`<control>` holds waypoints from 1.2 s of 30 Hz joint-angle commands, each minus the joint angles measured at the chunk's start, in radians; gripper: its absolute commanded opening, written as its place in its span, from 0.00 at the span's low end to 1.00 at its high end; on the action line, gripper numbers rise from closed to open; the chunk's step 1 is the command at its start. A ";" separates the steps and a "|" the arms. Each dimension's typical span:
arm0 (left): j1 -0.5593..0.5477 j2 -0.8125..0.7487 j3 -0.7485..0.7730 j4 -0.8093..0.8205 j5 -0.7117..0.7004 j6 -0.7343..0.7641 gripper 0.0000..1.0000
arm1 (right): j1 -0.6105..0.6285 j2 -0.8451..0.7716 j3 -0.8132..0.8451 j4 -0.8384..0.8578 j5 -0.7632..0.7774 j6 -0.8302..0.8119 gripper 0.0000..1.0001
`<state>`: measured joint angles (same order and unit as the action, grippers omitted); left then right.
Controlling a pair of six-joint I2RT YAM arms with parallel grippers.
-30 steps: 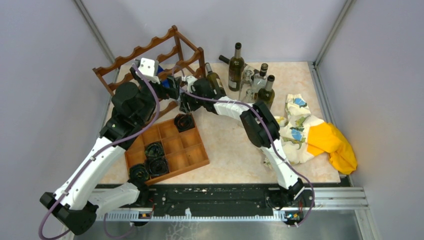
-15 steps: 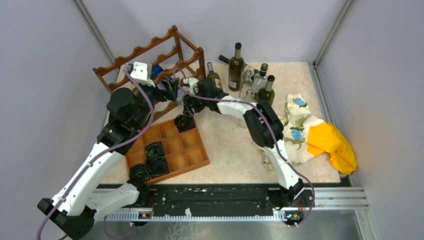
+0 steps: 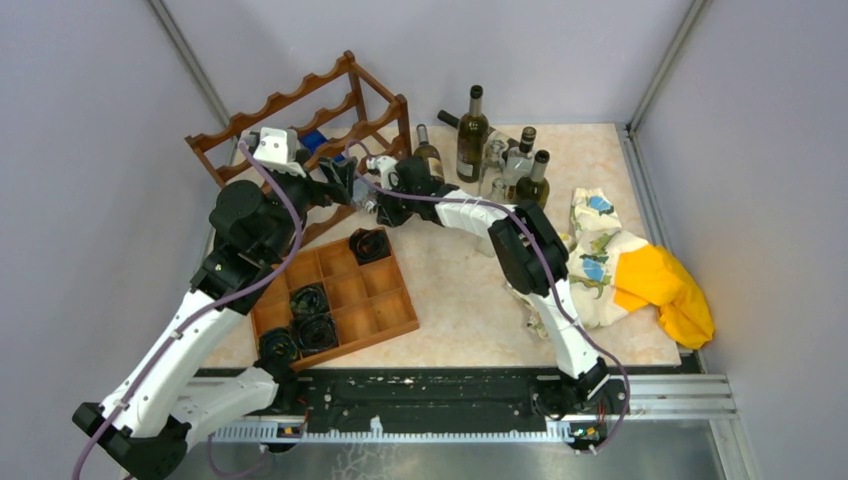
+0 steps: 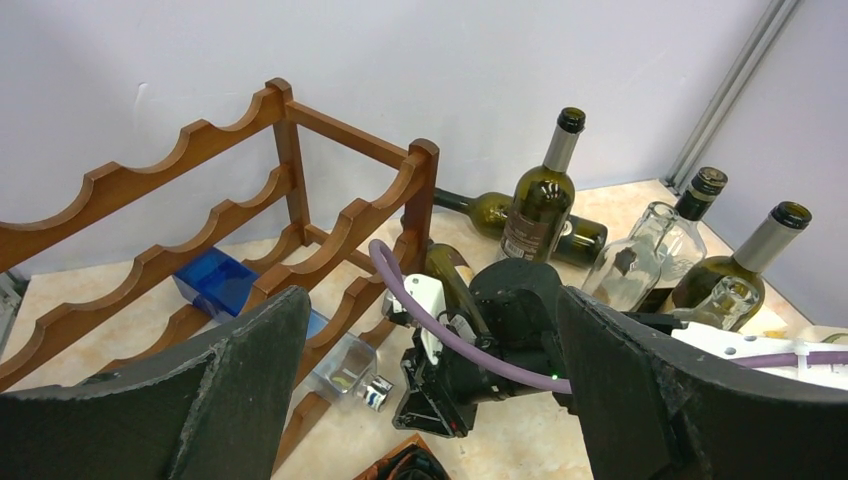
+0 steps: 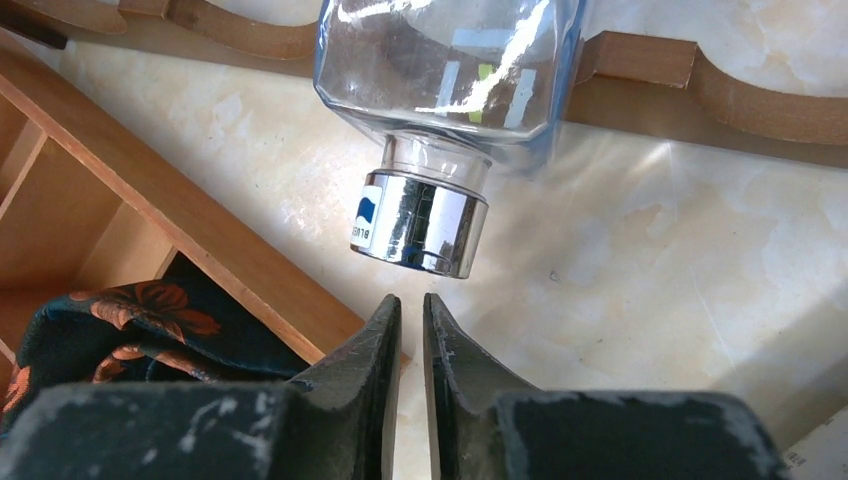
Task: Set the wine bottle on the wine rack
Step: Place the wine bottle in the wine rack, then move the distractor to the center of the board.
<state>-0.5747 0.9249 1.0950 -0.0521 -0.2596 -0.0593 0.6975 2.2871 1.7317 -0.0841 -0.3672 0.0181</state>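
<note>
While left gripper hung wide open beside the wine rack, right gripper sat closed, empty, just short of the silver cap on the clear bottle.

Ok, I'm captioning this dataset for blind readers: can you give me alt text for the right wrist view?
The right gripper, shut and empty, points at the silver cap of a clear glass bottle lying across a scalloped rail of the wine rack, not touching it. At left is a corner of a wooden tray holding dark floral cloth.

White-and-black arms; purple cables; dark, seemingly scuffed claw fingers.
</note>
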 commanded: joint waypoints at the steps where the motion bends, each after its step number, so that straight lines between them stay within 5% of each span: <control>1: 0.003 -0.016 -0.002 0.005 0.015 -0.017 0.98 | 0.000 0.004 0.076 0.016 0.007 -0.014 0.11; 16: 0.003 -0.013 0.006 -0.017 0.037 -0.020 0.98 | 0.016 0.047 0.121 0.057 0.036 0.050 0.05; 25: 0.003 -0.019 0.002 -0.023 0.063 -0.058 0.98 | 0.015 0.030 0.106 0.062 0.052 0.037 0.12; 36: 0.003 -0.099 -0.070 -0.004 0.100 -0.239 0.98 | -0.019 -0.195 -0.075 -0.073 -0.131 -0.193 0.17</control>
<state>-0.5747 0.8692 1.0626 -0.0769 -0.1822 -0.1928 0.6956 2.2704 1.6997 -0.1177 -0.3801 -0.0761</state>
